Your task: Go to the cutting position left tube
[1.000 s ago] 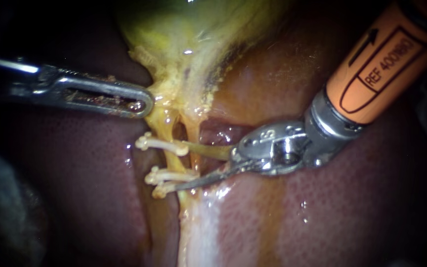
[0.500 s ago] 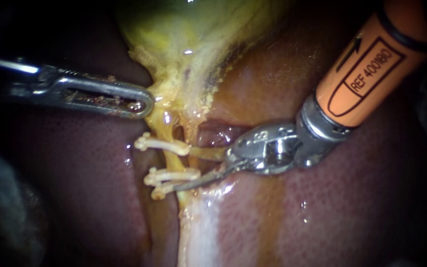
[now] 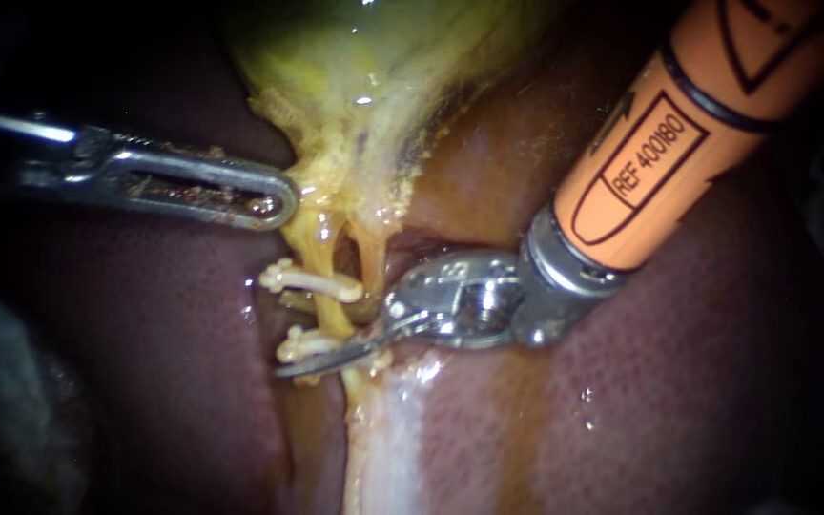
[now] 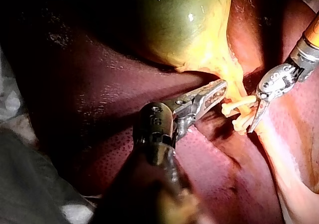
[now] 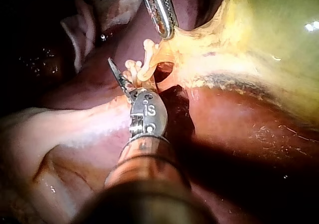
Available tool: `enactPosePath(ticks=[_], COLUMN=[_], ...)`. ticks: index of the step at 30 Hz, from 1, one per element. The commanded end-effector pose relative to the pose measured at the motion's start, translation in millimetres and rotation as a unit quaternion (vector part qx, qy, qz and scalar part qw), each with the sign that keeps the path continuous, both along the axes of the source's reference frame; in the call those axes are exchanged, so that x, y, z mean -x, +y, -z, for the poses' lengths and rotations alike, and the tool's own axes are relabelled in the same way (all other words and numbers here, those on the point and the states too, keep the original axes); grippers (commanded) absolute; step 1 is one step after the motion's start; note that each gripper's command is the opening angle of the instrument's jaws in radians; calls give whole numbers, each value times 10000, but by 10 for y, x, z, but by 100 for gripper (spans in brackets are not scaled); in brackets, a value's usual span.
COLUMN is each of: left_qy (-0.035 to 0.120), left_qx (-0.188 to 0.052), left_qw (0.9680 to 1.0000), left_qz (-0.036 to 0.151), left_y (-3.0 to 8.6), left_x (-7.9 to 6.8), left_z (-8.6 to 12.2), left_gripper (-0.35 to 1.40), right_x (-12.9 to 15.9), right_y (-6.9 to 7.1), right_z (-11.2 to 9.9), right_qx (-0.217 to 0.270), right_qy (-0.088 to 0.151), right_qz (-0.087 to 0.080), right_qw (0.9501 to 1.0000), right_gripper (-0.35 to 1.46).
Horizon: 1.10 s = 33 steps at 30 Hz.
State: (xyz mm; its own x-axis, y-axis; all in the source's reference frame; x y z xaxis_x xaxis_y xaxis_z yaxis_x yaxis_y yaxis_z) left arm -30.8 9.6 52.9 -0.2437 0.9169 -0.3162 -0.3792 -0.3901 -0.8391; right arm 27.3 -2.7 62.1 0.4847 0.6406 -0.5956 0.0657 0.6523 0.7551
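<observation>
The right instrument, its orange-sleeved shaft entering from the upper right, reaches across the liver to the left tube below the neck of the gallbladder. Its hand, a pair of slim blades, stands apart. One blade lies along the lower clips, its point just past them. The other is mostly hidden beside the upper clip. The left tube runs down from the yellow neck tissue, and its short bare stretch between the upper and lower clips sits in the gap of the open blades. Whether either blade touches it cannot be told. A second pale tube runs just beside it, nearer the right instrument's metal wrist.

The left instrument comes in level from the left, above the clips and apart from them. Its slotted hand is closed on the yellow edge of the gallbladder's neck, and in the right wrist view that edge draws up to its tip. Dark red liver lies on both sides of the tubes, with a pale band of tissue running away beneath the lower clips.
</observation>
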Motion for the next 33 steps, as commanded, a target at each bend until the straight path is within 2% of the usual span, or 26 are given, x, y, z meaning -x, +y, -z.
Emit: enactPosePath(ticks=[1, 8, 17, 25, 30, 33], left_qy=[1, 3, 3, -5, -4, -5], left_qx=[-1, -1, -1, -6, -5, -4], left_qw=[10000, 10000, 10000, 10000, 10000, 10000], left_qz=[0, 3, 3, -7, -7, -8], left_y=[0, 0, 0, 0, 0, 0], left_x=[0, 1, 1, 1, 1, 1], left_z=[0, 0, 0, -1, -1, -1], left_gripper=[-35, -35, -35, -35, -35, -35], right_x=[-3, -22, -34, -38, -40, -40], right_y=[-1, -8, -10, -7, -2, -1], right_z=[-1, -10, -13, 12, 32, 39], right_qx=[-45, -413, -609, -767, -913, -946], right_qy=[-15, -95, -96, 208, 442, 487], right_qz=[-45, -342, -485, -620, -639, -641], right_qw=[10000, 9985, 9969, 9949, 9928, 9923], right_gripper=[131, 131, 135, 140, 140, 140])
